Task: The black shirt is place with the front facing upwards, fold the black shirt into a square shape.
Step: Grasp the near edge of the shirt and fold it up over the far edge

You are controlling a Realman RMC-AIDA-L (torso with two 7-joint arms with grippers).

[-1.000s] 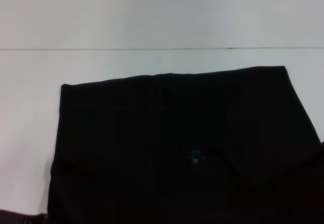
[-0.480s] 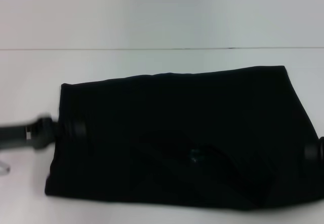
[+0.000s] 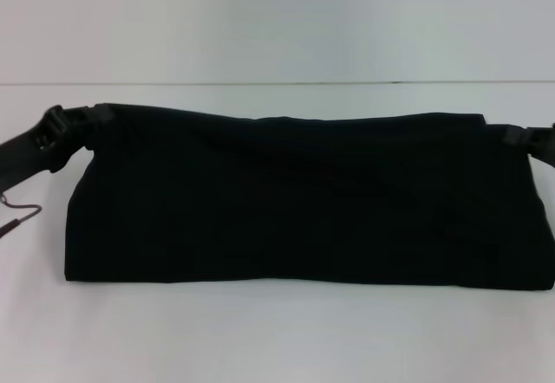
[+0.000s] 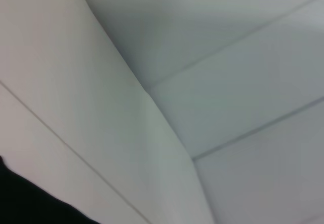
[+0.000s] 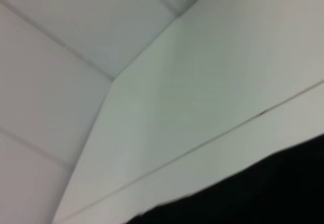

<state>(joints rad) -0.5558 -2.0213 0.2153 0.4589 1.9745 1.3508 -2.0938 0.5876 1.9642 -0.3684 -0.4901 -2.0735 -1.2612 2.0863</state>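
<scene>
The black shirt (image 3: 295,201), which lay spread toward the near edge of the table (image 3: 277,340) a second ago with its neck label showing, is now doubled over into a long flat band, its near edge carried up to the far edge and the label out of sight. The left gripper (image 3: 91,116), just entering at the shirt's left side half a second ago, now sits at the band's far left corner. The right gripper (image 3: 507,134) has likewise moved from the shirt's near right side to its far right corner.
</scene>
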